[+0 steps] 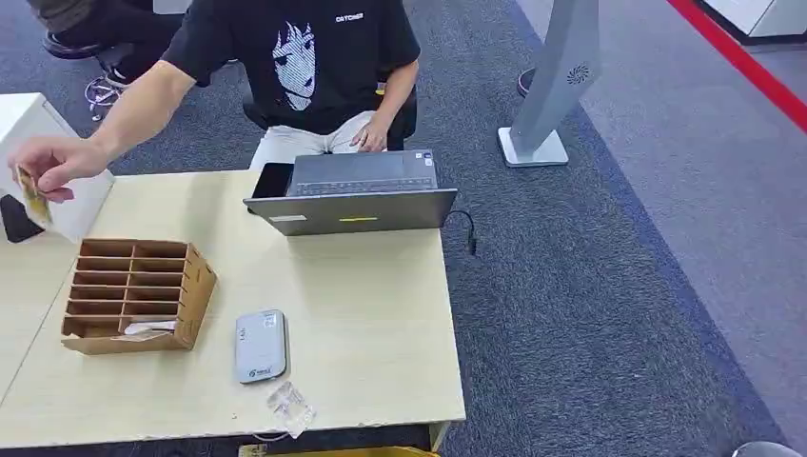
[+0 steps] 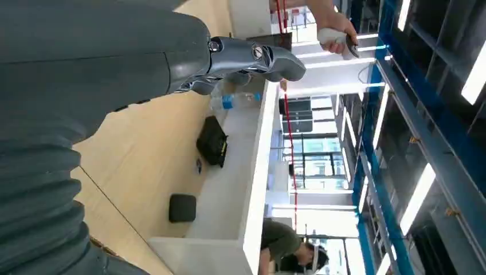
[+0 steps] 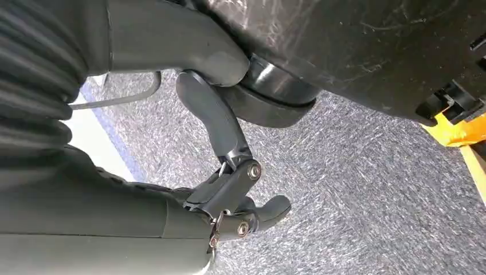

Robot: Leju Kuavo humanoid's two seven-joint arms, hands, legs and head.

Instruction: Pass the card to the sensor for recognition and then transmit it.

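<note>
A person seated behind the table reaches out with one hand (image 1: 52,167) and pinches a yellowish card (image 1: 33,198) above the table's far left. The grey card sensor (image 1: 260,345) lies flat near the front edge of the wooden table (image 1: 371,314). My left hand (image 2: 240,60) shows in the left wrist view, fingers loosely apart and holding nothing, over a wooden surface. In the right wrist view my right hand (image 3: 229,195) hangs over grey carpet, also empty.
A cardboard slot organizer (image 1: 133,290) stands left of the sensor with a pale item in its front slot. A laptop (image 1: 352,190) sits at the far edge, a small plastic bag (image 1: 290,407) at the front. A white box (image 1: 43,133) is far left; a white stand (image 1: 552,86) is on the carpet.
</note>
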